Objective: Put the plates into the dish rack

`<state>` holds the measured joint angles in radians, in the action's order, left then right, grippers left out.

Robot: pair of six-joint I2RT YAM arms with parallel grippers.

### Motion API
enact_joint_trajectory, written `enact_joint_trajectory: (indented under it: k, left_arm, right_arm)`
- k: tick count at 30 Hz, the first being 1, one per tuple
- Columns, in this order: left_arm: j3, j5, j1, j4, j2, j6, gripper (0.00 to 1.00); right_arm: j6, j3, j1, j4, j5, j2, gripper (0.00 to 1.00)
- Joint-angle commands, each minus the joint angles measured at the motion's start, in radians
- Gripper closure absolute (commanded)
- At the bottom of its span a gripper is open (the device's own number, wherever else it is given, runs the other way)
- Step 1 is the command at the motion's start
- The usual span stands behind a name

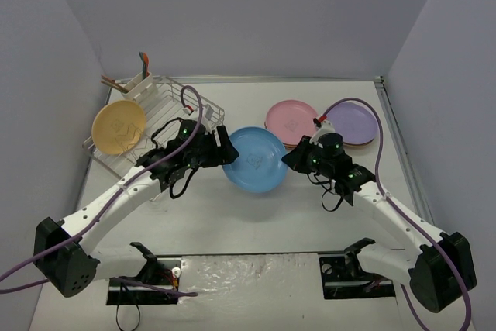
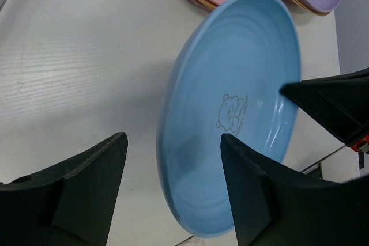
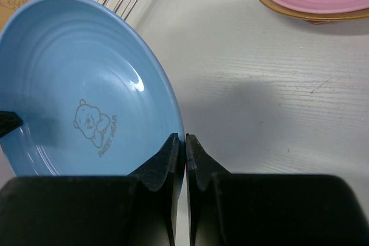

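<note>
Overhead view of a white table [image 1: 256, 222] walled in by pale panels, with my two arms reaching up from the bottom edge toward the middle of the frame. Between them, at the centre, is a blue plate [image 1: 254, 159], tilted up off the table with its hollow face toward the camera.

My right gripper [image 1: 288, 159] meets the plate from the right. Seen from the right wrist, its two black fingers are pinched tight on the plate's rim at the bottom centre of the frame. A small bear drawing with lettering sits on the plate's inner face.

My left gripper [image 1: 229, 149] meets the plate from the left. In the left wrist view, its jaws are spread apart and straddle the plate's near rim. One finger [image 2: 75, 182] sits at lower left, clear of the plate's back, with bare table showing in between. The other sits at lower centre, in front of the plate's inner face. I cannot tell whether that finger touches it.

The dish rack [image 1: 167, 110], a silver wire basket, sits in the upper left of the overhead view. A white caddy [image 1: 143, 83] is at its far corner. A yellow plate [image 1: 118, 126] stands on edge at the rack's left end.

In the upper right of centre, a pink plate [image 1: 291, 120] lies on top of other plates. A purple plate [image 1: 353, 122] lies just beside it to the right.
</note>
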<state>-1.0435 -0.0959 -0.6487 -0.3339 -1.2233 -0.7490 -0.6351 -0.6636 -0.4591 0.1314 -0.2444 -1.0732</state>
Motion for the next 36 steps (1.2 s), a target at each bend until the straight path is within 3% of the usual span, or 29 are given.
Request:
enact_joint_trajectory:
  k: [1,5,11,13,15,17,18,19,22,25,30,36]
  left_arm:
    - [-0.078,-0.016,-0.005,0.028,-0.01,-0.026,0.41]
    - [-0.086,-0.028,-0.005,0.045,-0.014,-0.027,0.51]
    - [-0.084,-0.035,-0.005,0.065,-0.004,-0.015,0.78]
    - [-0.084,-0.029,-0.006,0.069,0.003,-0.008,0.94]
    - [-0.087,-0.016,-0.005,0.064,0.01,0.003,1.0]
    - [-0.099,-0.008,-0.005,0.06,0.015,0.027,1.0]
    - [-0.11,-0.002,-0.005,0.053,0.016,0.034,1.0]
    - [-0.112,-0.001,-0.005,0.052,0.016,0.045,1.0]
    - [-0.16,0.049,-0.003,0.006,0.028,0.134,1.0]
    - [-0.198,0.086,0.003,-0.053,0.037,0.222,1.0]
    - [-0.321,0.286,0.055,-0.205,0.07,0.478,1.0]
    - [-0.356,0.416,0.212,-0.174,0.133,0.858,1.0]
  right_arm:
    - [-0.007,-0.033,-0.001,0.098,-0.015,0.04,1.0]
    - [-0.001,-0.037,-0.001,0.102,-0.017,0.04,1.0]
    - [0.004,-0.037,0.0,0.114,-0.027,0.041,1.0]
    - [0.005,-0.039,0.0,0.116,-0.03,0.045,0.95]
    - [0.006,-0.037,0.0,0.115,-0.033,0.049,0.86]
    - [0.008,-0.037,0.0,0.114,-0.037,0.052,0.77]
    - [0.009,-0.037,0.0,0.114,-0.04,0.054,0.66]
    - [0.009,-0.037,0.0,0.114,-0.041,0.056,0.64]
    - [0.025,-0.051,0.0,0.098,-0.047,0.077,0.25]
    - [0.046,-0.086,0.0,0.052,-0.043,0.094,0.04]
    - [0.114,-0.15,0.002,-0.046,-0.019,0.139,0.0]
    - [0.159,-0.186,0.004,-0.092,-0.006,0.191,0.0]
